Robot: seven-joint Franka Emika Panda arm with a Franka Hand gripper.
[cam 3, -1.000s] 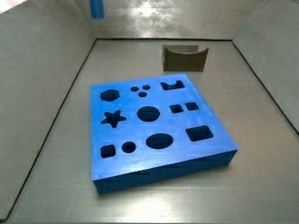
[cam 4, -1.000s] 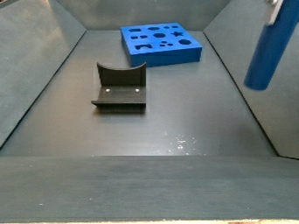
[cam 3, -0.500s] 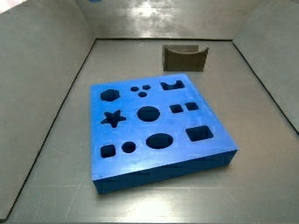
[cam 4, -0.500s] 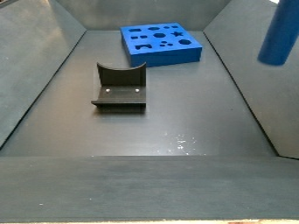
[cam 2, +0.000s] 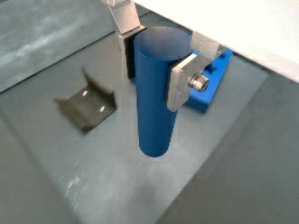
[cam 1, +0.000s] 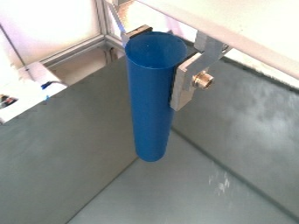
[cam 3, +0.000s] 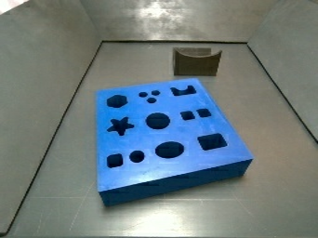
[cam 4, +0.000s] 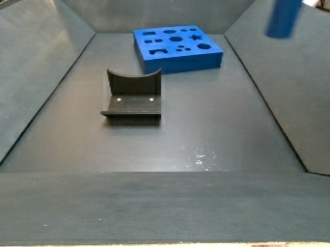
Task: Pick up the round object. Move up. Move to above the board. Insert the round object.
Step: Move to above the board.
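My gripper is shut on the round object, a plain blue cylinder, which hangs upright from the jaws high above the floor. Both wrist views show it held near its top between the silver fingers, the gripper closed around the peg. In a side view only the peg's lower end shows at the upper right edge; the gripper itself is out of frame there. The board, a thick blue slab with shaped holes, lies flat on the floor, also seen in a side view and partly behind a finger.
The dark fixture stands on the floor between the board and the near edge, also in a side view and a wrist view. Grey walls enclose the floor on all sides.
The peg has risen and moved sideways: it hung well into one side view a second ago, and only its tip shows now. Board and fixture have not moved.
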